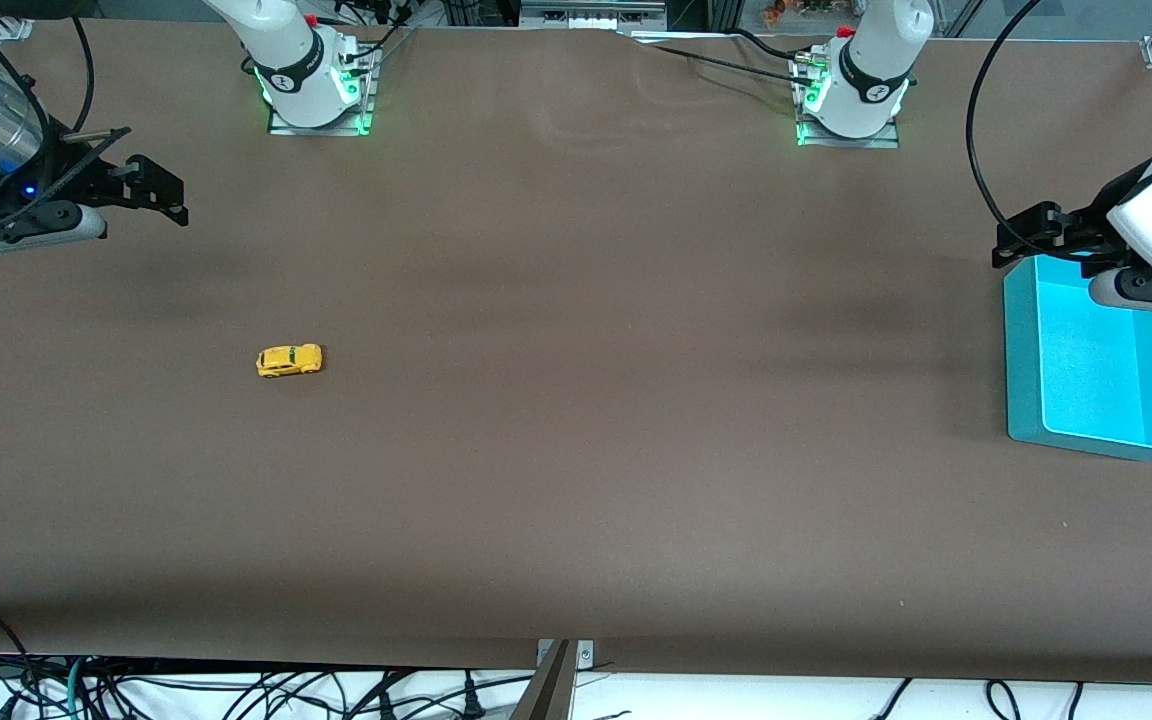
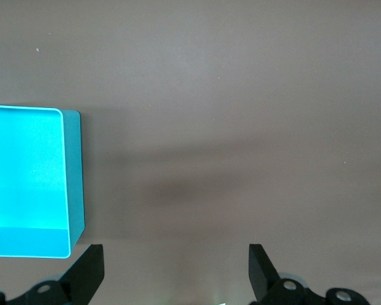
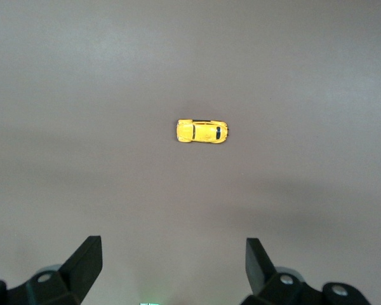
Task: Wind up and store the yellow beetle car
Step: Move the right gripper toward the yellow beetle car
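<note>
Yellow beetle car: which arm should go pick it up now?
Right. The yellow beetle car lies toward the right arm's end; the open right gripper hangs near it. The open left gripper hovers by the teal bin.

front: table is seen whole from high, facing the bases | left wrist: teal bin is viewed from above, shared with front | right wrist: yellow beetle car is viewed from above, shared with front

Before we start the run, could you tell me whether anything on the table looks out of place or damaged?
Nothing stands out: the yellow beetle car sits upright on its wheels on the table, and the turquoise bin sits flat.
</note>
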